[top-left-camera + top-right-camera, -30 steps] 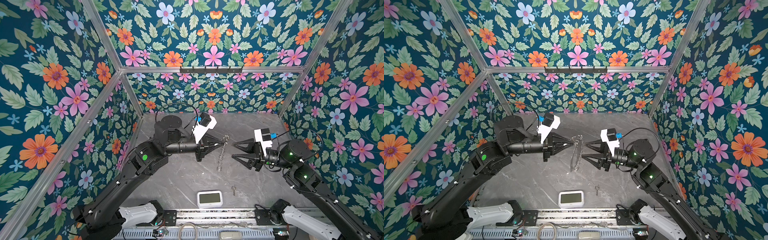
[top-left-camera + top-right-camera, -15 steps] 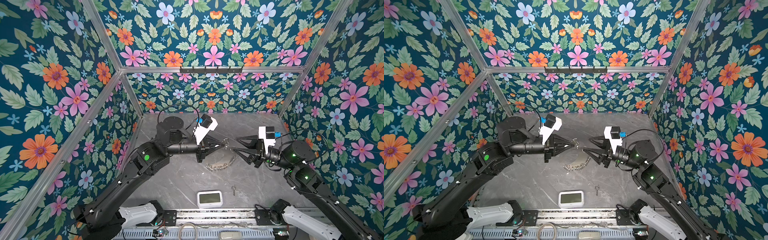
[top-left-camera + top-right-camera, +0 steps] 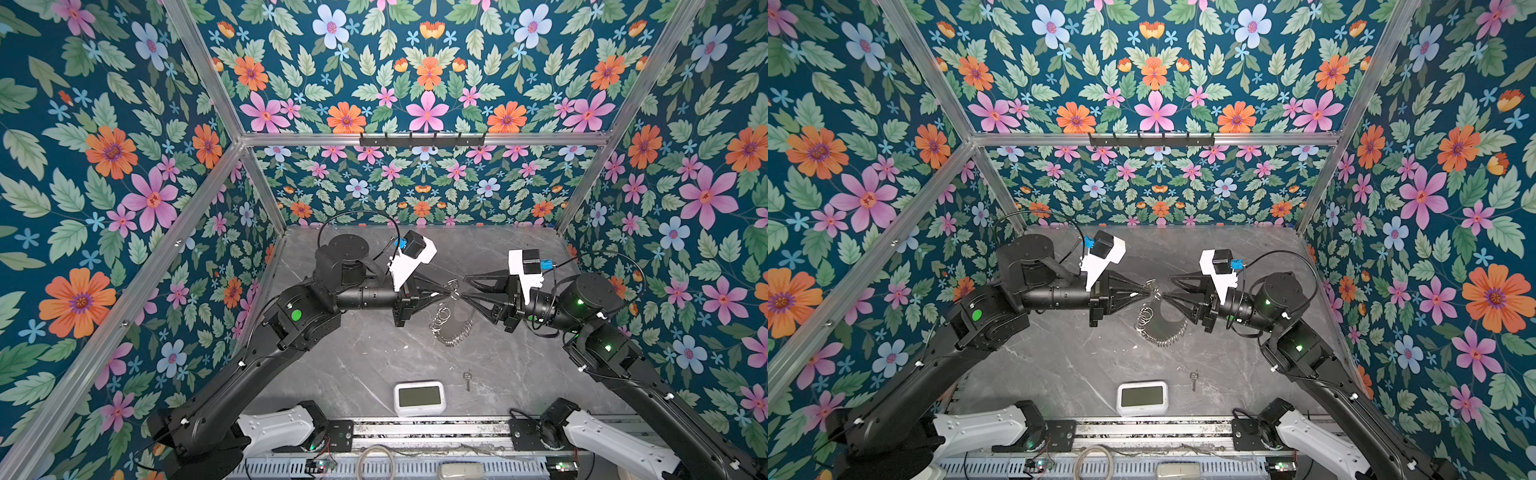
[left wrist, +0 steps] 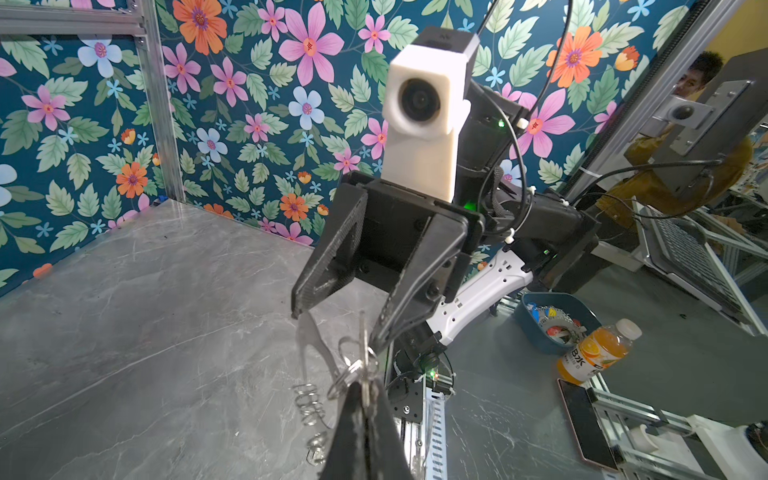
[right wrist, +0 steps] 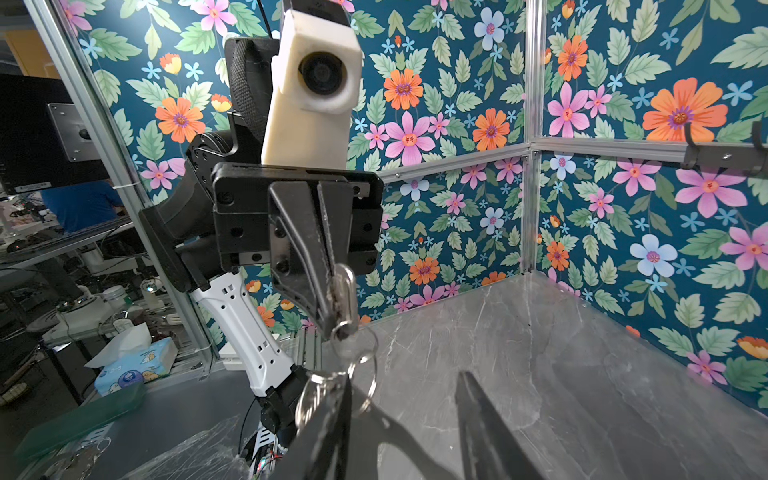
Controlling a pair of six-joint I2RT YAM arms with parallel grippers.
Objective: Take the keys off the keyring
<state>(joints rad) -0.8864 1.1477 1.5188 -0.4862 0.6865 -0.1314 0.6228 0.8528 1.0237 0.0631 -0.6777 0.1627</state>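
In both top views my two grippers meet tip to tip above the middle of the table. The left gripper (image 3: 452, 293) (image 4: 365, 384) is shut on a slim silver key (image 5: 343, 291) that stands among split rings. The keyring (image 3: 453, 330) (image 3: 1163, 328), a translucent plate edged with small rings, hangs below it in the air. My right gripper (image 3: 463, 286) (image 5: 403, 382) is open, one finger (image 5: 328, 415) against the rings. A second key (image 3: 468, 379) (image 3: 1193, 379) lies loose on the table near the front.
A white clock (image 3: 419, 398) (image 3: 1142, 397) stands at the table's front edge, left of the loose key. Floral walls close in three sides, with a hook rail (image 3: 419, 139) on the rear one. Outside the cell sit a blue bowl (image 4: 555, 320) and an orange bottle (image 4: 598, 351).
The right gripper has come in towards the left one with its jaws narrowing. The keyring swung from hanging straight between the grippers, out sideways, then down to hang under the left gripper.
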